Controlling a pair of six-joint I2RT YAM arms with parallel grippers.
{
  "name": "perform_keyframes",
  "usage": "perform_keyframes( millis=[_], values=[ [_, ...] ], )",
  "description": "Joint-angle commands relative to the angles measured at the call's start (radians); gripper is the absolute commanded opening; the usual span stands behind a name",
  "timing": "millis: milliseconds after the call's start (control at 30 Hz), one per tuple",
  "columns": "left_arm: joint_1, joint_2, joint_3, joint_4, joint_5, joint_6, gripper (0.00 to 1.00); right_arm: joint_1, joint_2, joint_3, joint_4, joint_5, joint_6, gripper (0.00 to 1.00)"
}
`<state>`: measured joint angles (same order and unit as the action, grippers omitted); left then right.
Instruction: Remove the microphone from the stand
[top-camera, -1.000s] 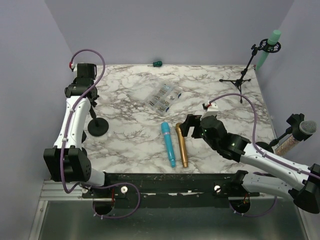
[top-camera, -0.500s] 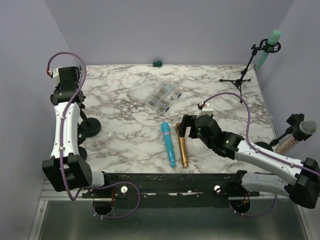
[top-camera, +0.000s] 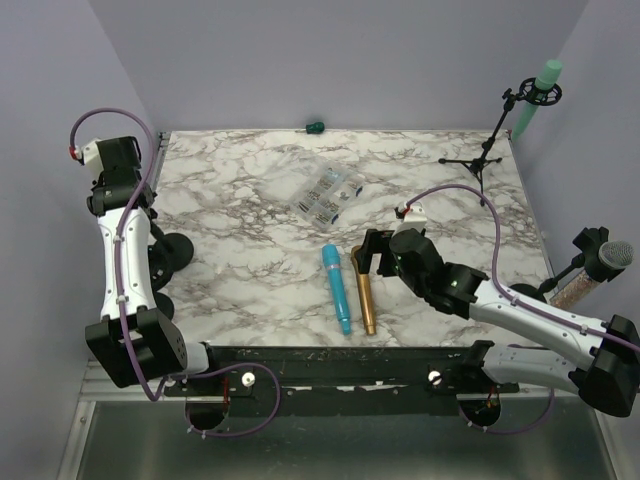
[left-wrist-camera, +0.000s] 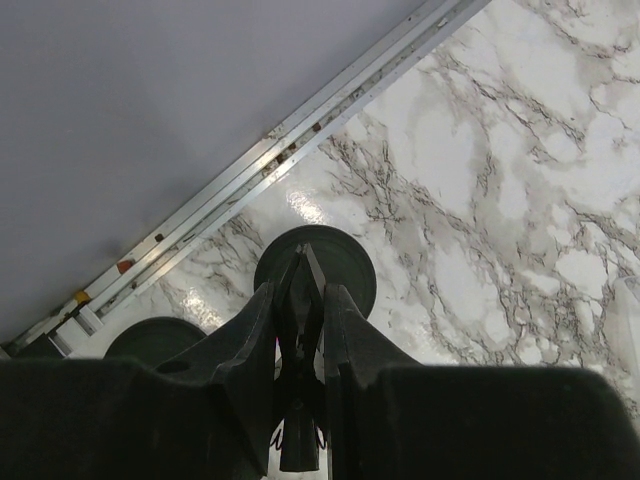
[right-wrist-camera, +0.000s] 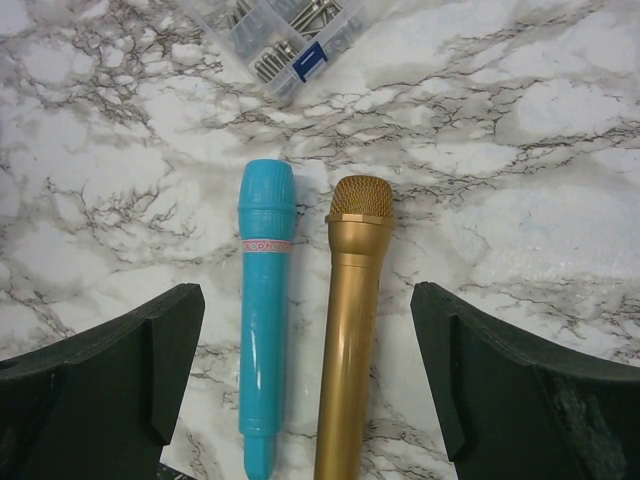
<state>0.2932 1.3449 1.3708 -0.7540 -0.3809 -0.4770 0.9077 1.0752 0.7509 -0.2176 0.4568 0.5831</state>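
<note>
Left gripper (left-wrist-camera: 300, 295) is clenched on the thin black post of the round-base stand (left-wrist-camera: 340, 265). The post runs straight down from the fingers to the disc base, which sits on the marble table (top-camera: 250, 170) near its left edge, beside the metal rail. No microphone shows on that post in the left wrist view. From the top view the base is partly hidden behind the left arm. Right gripper (top-camera: 372, 255) hangs released, jaws wide, holding nothing. It is low over the middle of the table, above the head ends of two loose microphones. The blue microphone (top-camera: 337, 288) and the gold microphone (top-camera: 363, 292) lie flat side by side, nearly parallel, close together; can't tell if they touch. In the right wrist view both sit between the spread fingers (right-wrist-camera: 110, 370), the gold one closer to the middle. A clear parts box (top-camera: 327, 195) lies just beyond their heads. At the far right corner the green microphone (top-camera: 537, 95) is clipped at a tilt in a tripod stand (top-camera: 485, 155). A gray microphone (top-camera: 612, 255) sits in a holder off the right edge. A small green-handled tool (top-camera: 315, 127) lies at the back edge.
</note>
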Motion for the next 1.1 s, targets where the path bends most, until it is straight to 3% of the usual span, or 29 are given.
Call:
perform_keyframes(
  millis=[0,300,500,900,1067],
  values=[
    [0.014,-0.005,-0.005,0.063,-0.025,-0.028,0.0,-0.003,-0.001,0.031,0.019,-0.012,0.004,0.93],
    [0.014,-0.021,-0.041,0.086,-0.042,-0.04,0.08,-0.002,-0.048,0.02,0.001,-0.004,0.009,0.93],
    [0.013,-0.046,-0.068,0.108,-0.043,-0.04,0.18,-0.002,-0.066,0.013,-0.008,0.005,0.011,0.93],
    [0.013,-0.086,-0.092,0.126,-0.017,-0.036,0.64,-0.002,-0.066,0.013,-0.012,0.004,0.017,0.93],
    [0.014,-0.143,-0.114,0.142,0.03,-0.034,0.71,-0.002,-0.063,0.019,-0.016,0.005,0.017,0.93]
  ],
)
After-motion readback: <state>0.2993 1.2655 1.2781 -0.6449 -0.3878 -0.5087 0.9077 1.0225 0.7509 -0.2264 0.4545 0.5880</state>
